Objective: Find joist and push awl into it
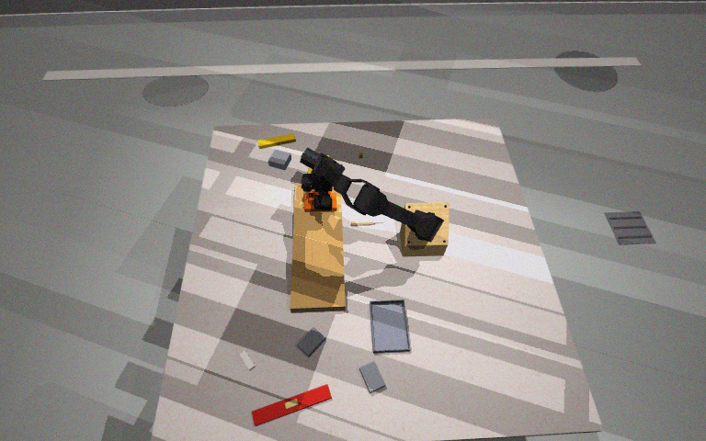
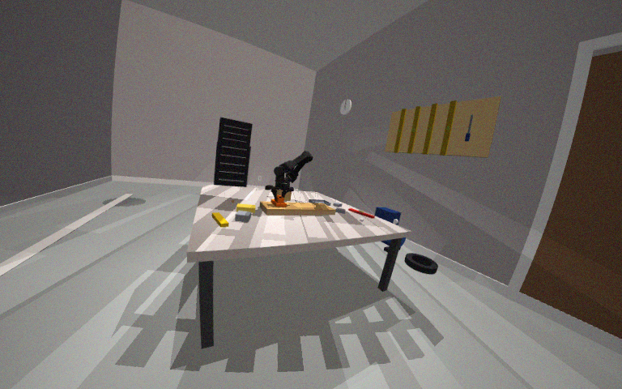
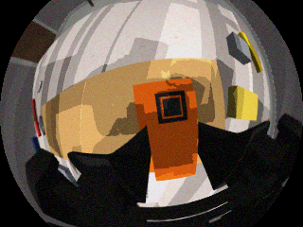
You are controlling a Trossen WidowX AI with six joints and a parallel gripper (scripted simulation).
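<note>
The orange stud finder (image 1: 309, 203) (image 2: 279, 202) (image 3: 172, 142) is between my fingers, at the far end of the wooden floor panel (image 1: 318, 260) (image 2: 298, 211) (image 3: 71, 118). My gripper (image 3: 169, 125) is shut on it. The stud finder's square dark window faces the wrist camera. Whether its underside touches the panel cannot be told. The awl (image 1: 362, 223) lies on the table between the panel and the arm's base, its handle toward the panel. The grey tray (image 1: 371, 333) (image 2: 319, 202) is empty, to the right of the panel's near end in the top view. The joist is hidden.
A yellow block (image 2: 245, 207) (image 3: 246, 104), a grey block (image 1: 279, 159) (image 2: 243, 215) (image 3: 239, 47) and a yellow bar (image 1: 276, 141) (image 2: 219, 219) lie beyond the panel's far end. Two grey blocks (image 1: 311, 341) (image 1: 372, 377) and a red level (image 1: 270, 411) (image 2: 361, 212) lie near the front. The wooden arm base (image 1: 441, 218) stands right.
</note>
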